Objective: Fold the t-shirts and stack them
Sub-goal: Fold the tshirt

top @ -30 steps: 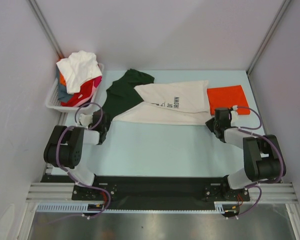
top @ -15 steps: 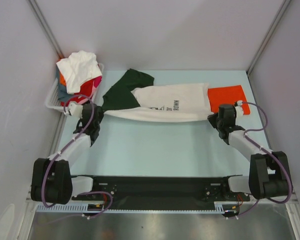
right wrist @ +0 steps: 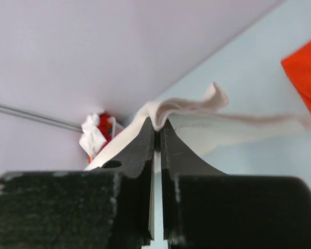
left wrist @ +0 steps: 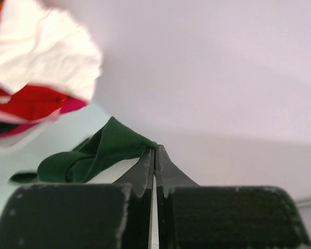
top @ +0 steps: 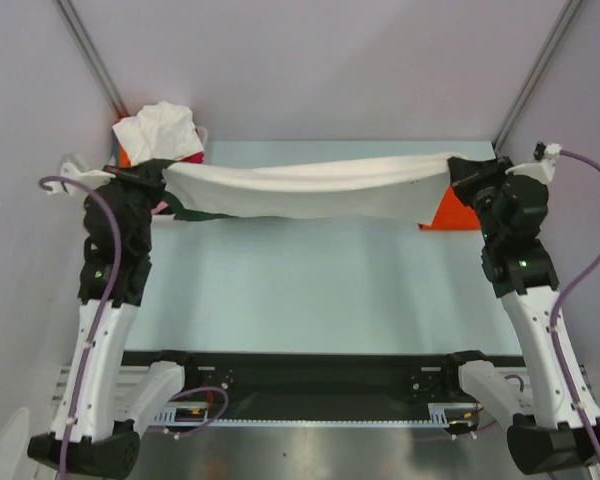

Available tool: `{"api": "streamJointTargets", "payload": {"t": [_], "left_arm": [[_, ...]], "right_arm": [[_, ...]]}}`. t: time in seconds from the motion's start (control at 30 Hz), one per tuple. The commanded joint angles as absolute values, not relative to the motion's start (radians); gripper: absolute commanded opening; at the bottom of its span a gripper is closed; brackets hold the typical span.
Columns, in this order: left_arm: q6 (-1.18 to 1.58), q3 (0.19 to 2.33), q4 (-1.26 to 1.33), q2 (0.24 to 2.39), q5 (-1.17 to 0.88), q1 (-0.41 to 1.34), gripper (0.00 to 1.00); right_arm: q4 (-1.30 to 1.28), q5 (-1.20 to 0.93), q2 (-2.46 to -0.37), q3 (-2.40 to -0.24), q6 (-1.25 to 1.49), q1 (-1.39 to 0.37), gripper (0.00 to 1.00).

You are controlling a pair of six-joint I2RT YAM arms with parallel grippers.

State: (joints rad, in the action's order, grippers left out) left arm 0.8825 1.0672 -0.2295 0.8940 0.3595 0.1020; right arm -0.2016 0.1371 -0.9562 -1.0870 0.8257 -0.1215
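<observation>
A cream t-shirt [top: 310, 190] with dark green sleeves hangs stretched in the air between both arms, high above the table. My left gripper [top: 163, 180] is shut on its green sleeve end [left wrist: 101, 153]. At the other end my right gripper [top: 458, 172] is shut on the cream hem [right wrist: 189, 106]. A folded orange-red t-shirt [top: 450, 215] lies on the table at the back right, mostly hidden by the right gripper, and shows as an orange corner [right wrist: 306, 67] in the right wrist view. More t-shirts, white [top: 155, 128] and red, are piled at the back left.
The pile of white and red shirts [left wrist: 36, 67] sits in a white basket whose rim [top: 68, 165] peeks out behind the left arm. Grey walls [top: 310, 60] close in the back and sides. The pale blue table [top: 310, 290] lies below the hanging shirt.
Both arms rose and spread outward, lifting the cream shirt off the table and pulling it taut in the air. Half a second ago it still lay on the table.
</observation>
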Motion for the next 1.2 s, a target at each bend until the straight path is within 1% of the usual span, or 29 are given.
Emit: {"api": "streamJointTargets", "payload": {"t": [0.0, 0.13, 0.27, 0.4, 0.43, 0.57, 0.63, 0.7, 0.73, 0.83, 0.87, 0.93, 0.97, 1.03, 1.07, 1.13, 1.17], "left_arm": [[0.801, 1.245, -0.308, 0.784, 0.318, 0.091, 0.00], [0.782, 1.376, -0.360, 0.735, 0.307, 0.091, 0.00], [0.770, 1.485, -0.379, 0.781, 0.314, 0.091, 0.00], [0.787, 1.485, -0.379, 0.877, 0.273, 0.091, 0.00], [0.798, 1.476, -0.379, 0.899, 0.256, 0.091, 0.00], [0.818, 1.398, -0.310, 1.006, 0.244, 0.091, 0.00], [0.827, 1.391, -0.282, 1.101, 0.236, 0.091, 0.00], [0.839, 1.429, -0.267, 1.181, 0.219, 0.091, 0.00], [0.841, 1.480, -0.258, 1.256, 0.203, 0.091, 0.00], [0.828, 1.603, -0.273, 1.385, 0.184, 0.091, 0.00], [0.822, 1.720, -0.291, 1.413, 0.183, 0.091, 0.00], [0.807, 1.842, -0.322, 1.468, 0.179, 0.091, 0.00], [0.801, 1.952, -0.325, 1.509, 0.176, 0.091, 0.00], [0.793, 2.066, -0.342, 1.549, 0.176, 0.091, 0.00], [0.790, 2.183, -0.354, 1.598, 0.176, 0.089, 0.00], [0.778, 2.315, -0.364, 1.644, 0.160, 0.081, 0.00], [0.778, 2.342, -0.364, 1.676, 0.146, 0.075, 0.00]], "right_arm": [[-0.278, 0.132, -0.841, -1.186, 0.781, -0.118, 0.00], [-0.325, 0.130, -0.773, -1.267, 0.776, -0.118, 0.00], [-0.350, 0.153, -0.778, -1.313, 0.772, -0.118, 0.00], [-0.318, 0.167, -0.801, -1.238, 0.813, -0.118, 0.00], [-0.280, 0.157, -0.811, -1.186, 0.825, -0.118, 0.00], [-0.187, 0.089, -0.917, -1.106, 0.870, -0.118, 0.00], [-0.146, 0.072, -1.003, -1.101, 0.876, -0.117, 0.00], [-0.111, 0.051, -1.095, -1.121, 0.882, -0.101, 0.00], [-0.098, 0.019, -1.123, -1.155, 0.888, -0.091, 0.00], [-0.083, -0.058, -1.236, -1.238, 0.911, -0.011, 0.00], [-0.083, -0.102, -1.259, -1.270, 0.920, 0.006, 0.00], [-0.104, -0.138, -1.328, -1.386, 0.922, 0.072, 0.00], [-0.115, -0.164, -1.348, -1.473, 0.919, 0.086, 0.00], [-0.166, -0.205, -1.417, -1.555, 0.914, 0.124, 0.00], [-0.175, -0.225, -1.440, -1.586, 0.920, 0.133, 0.00], [-0.179, -0.279, -1.494, -1.649, 0.927, 0.153, 0.00], [-0.178, -0.290, -1.506, -1.660, 0.928, 0.155, 0.00]]}}
